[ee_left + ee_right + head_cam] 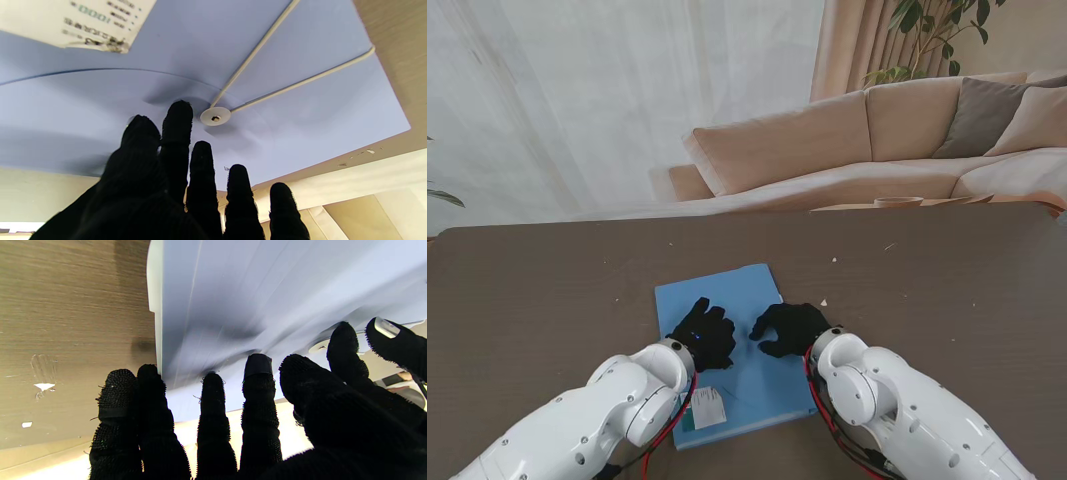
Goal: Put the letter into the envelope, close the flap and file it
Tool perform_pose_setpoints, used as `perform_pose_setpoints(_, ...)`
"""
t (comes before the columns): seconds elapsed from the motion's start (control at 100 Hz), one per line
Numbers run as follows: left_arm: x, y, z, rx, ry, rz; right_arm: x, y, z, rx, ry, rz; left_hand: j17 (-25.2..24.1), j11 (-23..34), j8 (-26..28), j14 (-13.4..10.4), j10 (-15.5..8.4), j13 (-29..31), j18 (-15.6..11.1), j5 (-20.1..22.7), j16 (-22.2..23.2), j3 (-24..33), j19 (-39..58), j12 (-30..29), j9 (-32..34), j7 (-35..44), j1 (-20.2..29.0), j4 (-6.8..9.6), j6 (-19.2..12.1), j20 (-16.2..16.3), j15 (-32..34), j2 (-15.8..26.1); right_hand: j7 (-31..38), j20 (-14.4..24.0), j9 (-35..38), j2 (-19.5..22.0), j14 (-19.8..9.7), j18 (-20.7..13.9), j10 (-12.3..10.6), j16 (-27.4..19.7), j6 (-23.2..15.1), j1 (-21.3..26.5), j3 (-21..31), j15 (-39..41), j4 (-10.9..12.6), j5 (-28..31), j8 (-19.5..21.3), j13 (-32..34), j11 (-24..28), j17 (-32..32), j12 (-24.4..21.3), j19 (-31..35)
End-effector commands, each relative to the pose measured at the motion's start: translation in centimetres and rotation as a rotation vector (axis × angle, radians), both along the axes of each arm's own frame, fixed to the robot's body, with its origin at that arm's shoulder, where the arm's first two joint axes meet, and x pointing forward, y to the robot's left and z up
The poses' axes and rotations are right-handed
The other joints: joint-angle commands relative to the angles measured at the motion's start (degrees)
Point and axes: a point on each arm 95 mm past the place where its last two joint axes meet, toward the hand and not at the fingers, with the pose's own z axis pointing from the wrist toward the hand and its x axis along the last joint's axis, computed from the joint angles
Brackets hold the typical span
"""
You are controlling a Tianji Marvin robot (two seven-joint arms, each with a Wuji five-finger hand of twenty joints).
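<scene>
Blue flat plastic envelope (pixel 727 330) lies mid-table under both my hands; left hand (pixel 704 335) spread, right hand (pixel 789 328) half-curled, neither gripping. I'd press evenly beside the white string button (pixel 215 116).

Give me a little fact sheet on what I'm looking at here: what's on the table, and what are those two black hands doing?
surface: dark brown table
main item: blue envelope, lying flat, near the table edge closest to me
closure: white string and round button on the envelope
label: white sticker on the envelope, beside the left arm
left hand: on the envelope, fingers spread next to the button, holding nothing
right hand: fingers curled, resting on the envelope
letter: not visible
background: beige sofa, white curtain
</scene>
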Motion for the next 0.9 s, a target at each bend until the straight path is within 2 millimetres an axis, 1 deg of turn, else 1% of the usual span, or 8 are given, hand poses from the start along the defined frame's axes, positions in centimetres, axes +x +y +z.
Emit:
perform_pose_setpoints(0.0, -0.7, 0.0, -0.8, 0.017, 0.03, -0.006, -0.7, 0.3, -1.1, -0.012, 0.046, 0.009, -0.49, -0.69, -0.49, -0.42, -0.65, -1.1, -0.01, 3.27, -0.53, -0.89, -0.71, -0.56, -1.64, -0.07, -0.37, -0.85, -3.4, -0.38, -0.44, 0.26, -0.55, 0.31, 3.06, 0.68, -8.41, -0.47, 3.79, -0.89, -0.33, 0.62, 0.0, -0.84, -0.03, -0.83, 0.46, -0.1, 1.19, -0.26, 0.54, 0.23)
perform_pose_setpoints(0.11, -0.9, 0.3, -0.6, -0.003, 0.031, 0.003, -0.7, 0.3, -1.1, -0.009, 0.044, 0.007, -0.47, -1.22, -1.05, -0.5, -0.77, -1.19, -0.19, 1.15, -0.7, -0.89, -0.63, -1.02, -2.46, -1.01, -0.49, -0.79, -3.89, -0.32, -0.58, 0.19, -0.66, 0.33, 3.04, 0.74, -8.37, -0.46, 3.81, -0.9, -0.28, 0.61, -0.08, -0.86, 0.06, -0.86, 0.52, -0.06, 1.15, -0.28, 0.53, 0.23)
perform_pose_setpoints(0.25, -1.3, 1.3, 0.6, -0.081, 0.024, 0.011, -0.7, 0.2, -1.0, -0.006, 0.043, 0.004, 0.12, -2.7, -1.47, -0.1, -0.69, -1.03, 0.39, -8.34, -3.05, -0.64, 0.16, -3.17, -3.27, -7.18, -1.35, -0.54, -5.84, 0.71, -2.42, 0.39, -0.85, 0.35, 3.05, 0.94, -8.5, -0.39, 3.66, -0.9, -0.33, 0.46, -0.26, -0.92, 0.16, -0.97, 0.62, -0.16, 1.14, -0.45, 0.55, 0.16)
perform_pose_setpoints(0.4, -1.7, 2.9, 2.1, -0.19, 0.009, 0.021, -1.1, 0.2, -0.3, 0.009, 0.024, -0.007, 1.85, -8.08, -6.38, 1.29, -0.45, -0.47, 1.94, -16.53, -13.7, -0.69, -0.71, -10.97, -2.0, -15.37, -4.31, 0.42, -4.97, -0.85, -6.67, 4.67, -1.48, 0.57, 2.72, 1.7, -8.27, 0.28, 3.56, -0.79, -0.19, -0.16, -0.79, -0.9, 0.32, -1.54, 0.72, -0.57, 0.91, -1.21, 0.51, 0.24)
perform_pose_setpoints(0.54, -2.1, 4.7, 3.4, -0.292, -0.007, 0.041, -1.4, 0.1, 1.2, 0.039, -0.01, -0.035, 2.06, -12.92, -10.5, 2.34, 0.2, 0.51, 3.01, -20.53, -24.37, -0.63, -2.66, -17.82, -1.93, -17.41, -5.03, 0.58, -4.92, -5.21, -11.91, 4.54, -2.73, 0.63, 1.88, 2.82, -8.29, 0.5, 3.53, -0.77, 0.37, -0.48, -1.94, -1.21, 0.71, -2.33, 1.04, -1.53, 0.62, -2.2, 0.48, -0.12)
perform_pose_setpoints(0.63, -2.4, 5.8, 4.0, -0.354, -0.004, 0.06, -1.8, 0.2, 2.5, 0.067, -0.041, -0.05, 1.3, -15.23, -11.94, 2.58, 0.34, 0.9, 3.1, -22.19, -29.0, -0.61, -4.06, -20.64, -2.76, -18.62, -5.65, 0.66, -4.54, -8.54, -15.65, 4.93, -6.33, 0.28, 0.7, 4.25, -8.52, 0.78, 3.39, -1.16, 0.85, -0.15, -4.81, -2.25, 3.57, -2.92, 4.8, -2.51, 0.17, -3.47, 0.24, -1.61)
perform_pose_setpoints(0.78, -3.5, 7.6, 4.2, -0.476, 0.02, 0.108, -2.7, 0.8, 4.2, 0.151, -0.08, -0.076, 0.29, -17.24, -13.1, 2.59, 0.84, 0.28, 3.11, -22.82, -31.8, -0.59, -5.86, -22.74, -4.57, -19.5, -6.11, 0.73, -3.92, -12.22, -19.03, 4.92, -8.52, -2.02, -1.52, 4.64, -8.9, 1.82, 3.1, -2.52, 1.3, -0.19, -5.66, -4.94, 3.69, -6.12, 5.81, -4.54, -1.23, -6.26, -0.75, -6.16)
perform_pose_setpoints(0.89, -4.7, 8.9, 3.8, -0.578, 0.033, 0.153, -3.9, 1.5, 4.7, 0.228, -0.098, -0.089, 1.08, -17.79, -13.97, 2.4, 0.9, -0.87, 3.1, -23.96, -32.58, -0.55, -8.25, -23.38, -6.42, -19.98, -6.44, 0.77, -3.68, -18.57, -20.66, 4.7, -10.15, -5.39, -3.45, 5.05, -9.23, 2.24, 2.81, -4.21, 1.38, -0.13, -6.25, -7.86, 3.85, -9.17, 5.67, -6.48, -2.67, -9.03, -2.07, -10.99)
